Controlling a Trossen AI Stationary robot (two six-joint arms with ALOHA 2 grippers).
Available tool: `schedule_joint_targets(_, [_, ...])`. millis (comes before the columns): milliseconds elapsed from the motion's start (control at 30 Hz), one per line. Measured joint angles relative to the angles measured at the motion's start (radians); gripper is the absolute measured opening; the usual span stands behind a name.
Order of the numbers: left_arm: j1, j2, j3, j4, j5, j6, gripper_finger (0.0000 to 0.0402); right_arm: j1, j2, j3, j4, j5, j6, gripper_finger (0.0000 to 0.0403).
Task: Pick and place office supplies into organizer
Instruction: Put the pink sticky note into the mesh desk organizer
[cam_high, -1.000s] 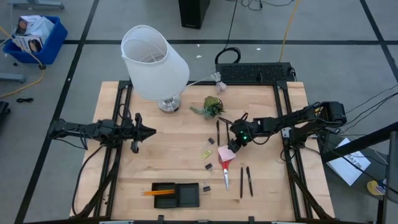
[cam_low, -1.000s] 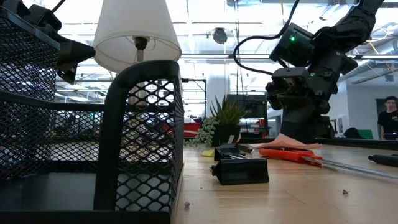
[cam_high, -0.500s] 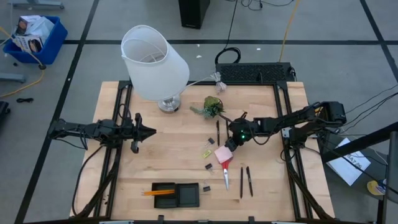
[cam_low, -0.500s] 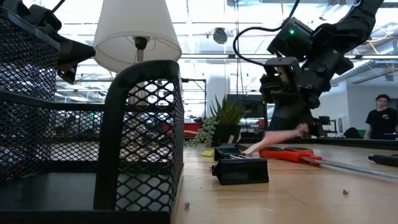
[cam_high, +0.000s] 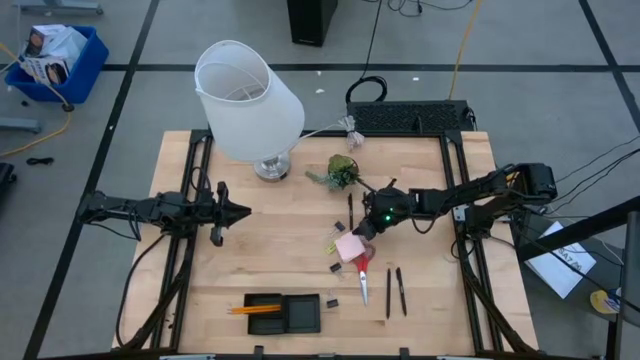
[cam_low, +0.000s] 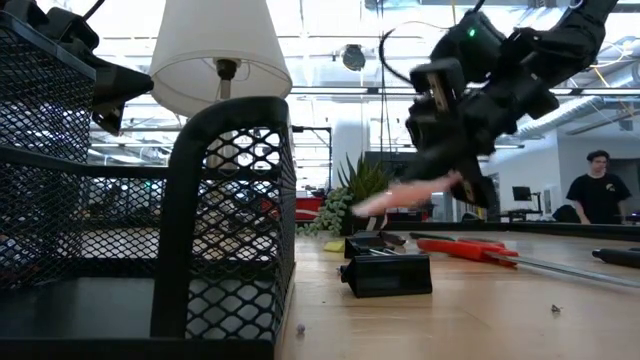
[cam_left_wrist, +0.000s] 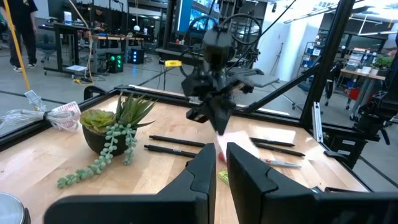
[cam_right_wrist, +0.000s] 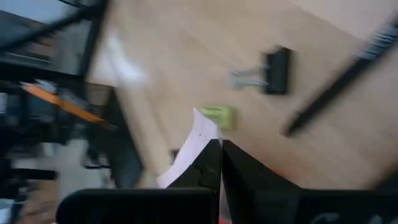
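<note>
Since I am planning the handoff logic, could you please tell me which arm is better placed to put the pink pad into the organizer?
The right. Its end effector already holds the pink sticky-note pad above the table, while the left end effector holds nothing.

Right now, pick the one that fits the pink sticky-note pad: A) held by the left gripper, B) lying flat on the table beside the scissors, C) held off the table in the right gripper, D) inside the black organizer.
C: the low view shows the pink sticky-note pad tilted in the air, clear of the table, pinched by the right gripper, while the red-handled scissors lie below.
</note>
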Motion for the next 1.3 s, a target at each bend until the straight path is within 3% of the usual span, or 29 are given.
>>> schedule_joint_targets(267, [0.000, 0.000, 0.000, 0.000, 0.000, 0.000, 0.0042, 0.061, 0.000, 0.000, 0.171, 0.002, 0.047, 0.0001])
schedule_joint_targets(733, [0.000, 0.000, 0.000, 0.000, 0.000, 0.000, 0.0042, 0.189, -0.001, 0.119, 0.118, -0.077, -0.095, 0.0000])
schedule_joint_targets(1000, [0.000, 0.000, 0.000, 0.000, 0.000, 0.000, 0.0042, 0.324, 0.043, 0.169, 0.121, 0.091, -0.057, 0.0000])
schedule_joint_targets(1300, [0.000, 0.000, 0.000, 0.001, 0.000, 0.000, 0.0042, 0.480, 0.303, 0.395, 0.122, 0.440, 0.134, 0.0000])
